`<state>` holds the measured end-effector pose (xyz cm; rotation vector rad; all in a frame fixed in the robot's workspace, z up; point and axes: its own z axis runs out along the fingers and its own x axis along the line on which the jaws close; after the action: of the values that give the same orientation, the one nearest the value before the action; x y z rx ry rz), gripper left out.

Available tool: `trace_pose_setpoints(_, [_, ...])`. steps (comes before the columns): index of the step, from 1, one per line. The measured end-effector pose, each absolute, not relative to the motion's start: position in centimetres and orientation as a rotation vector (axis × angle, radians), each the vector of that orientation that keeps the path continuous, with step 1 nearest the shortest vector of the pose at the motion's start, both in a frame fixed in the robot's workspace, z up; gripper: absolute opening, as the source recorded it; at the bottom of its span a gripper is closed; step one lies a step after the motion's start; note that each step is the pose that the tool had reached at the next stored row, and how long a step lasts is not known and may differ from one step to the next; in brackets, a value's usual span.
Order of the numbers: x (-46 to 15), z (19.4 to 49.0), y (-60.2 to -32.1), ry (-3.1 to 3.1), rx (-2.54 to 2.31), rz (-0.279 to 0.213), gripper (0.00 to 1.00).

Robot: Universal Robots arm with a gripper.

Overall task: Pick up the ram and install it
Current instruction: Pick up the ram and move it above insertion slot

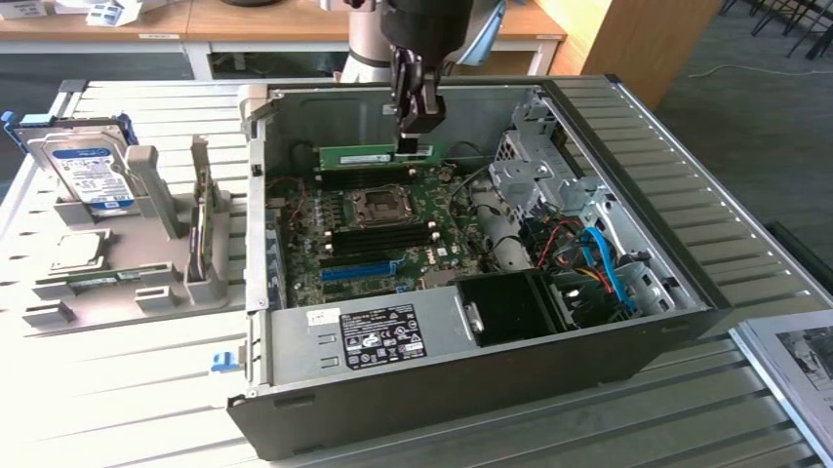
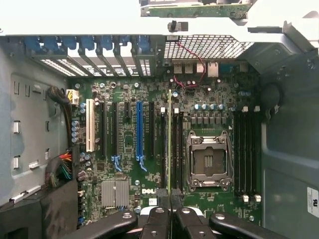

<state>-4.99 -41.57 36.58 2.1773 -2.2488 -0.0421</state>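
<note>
A robot arm's black claw [image 1: 414, 144], clamped on one end of the thin green RAM circuit-board stick [image 1: 358, 153], holds it on edge inside the open grey computer case [image 1: 625, 156] on the slatted metal bench [image 1: 117, 390], low over the green motherboard [image 1: 377, 239] near the case's far wall. In the wrist view the stick lies along the black memory slots [image 2: 177, 149] beside the silver processor socket [image 2: 208, 159]. Seating it cleanly likely demands keeping it upright, parallel to one slot, and pressing evenly.

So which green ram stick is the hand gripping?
The ram inside the open computer case, on edge over the motherboard in the shut hand; the other green stick stands in the grey rack outside the case.
</note>
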Motion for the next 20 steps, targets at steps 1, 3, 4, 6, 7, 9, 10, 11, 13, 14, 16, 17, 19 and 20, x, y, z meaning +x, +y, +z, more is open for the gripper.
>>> trace_pose_setpoints(1, [-4.87, 36.58, -41.57, -2.249, 2.177, -0.042, 0.12])
trace_pose_setpoints(3, [-4.66, 36.57, -41.57, -2.249, 2.177, -0.042, 0.12])
trace_pose_setpoints(4, [-4.6, 36.57, -41.57, -2.249, 2.177, -0.042, 0.12])
trace_pose_setpoints(6, [-4.6, 36.57, -41.57, -2.249, 2.177, -0.042, 0.12])
trace_pose_setpoints(7, [-4.6, 36.57, -41.57, -2.249, 2.177, -0.042, 0.12])
trace_pose_setpoints(9, [-4.6, 36.54, -41.56, -2.249, 2.177, -0.042, 0.12])
trace_pose_setpoints(10, [-4.6, 36.49, -41.56, -2.249, 2.177, -0.042, 0.12])
trace_pose_setpoints(11, [-4.6, 36.44, -41.56, -2.249, 2.177, -0.042, 0.12])
trace_pose_setpoints(13, [-4.59, 36.32, -41.57, -2.249, 2.177, -0.042, 0.12])
trace_pose_setpoints(14, [-4.58, 36.26, -41.57, -2.249, 2.177, -0.042, 0.12])
trace_pose_setpoints(16, [-4.55, 36.14, -41.57, -2.249, 2.177, -0.042, 0.12])
trace_pose_setpoints(17, [-4.55, 36.09, -41.57, -2.249, 2.177, -0.042, 0.12])
trace_pose_setpoints(19, [-4.53, 35.98, -41.57, -2.249, 2.177, -0.042, 0.12])
trace_pose_setpoints(20, [-4.52, 35.96, -41.57, -2.249, 2.177, -0.042, 0.12])
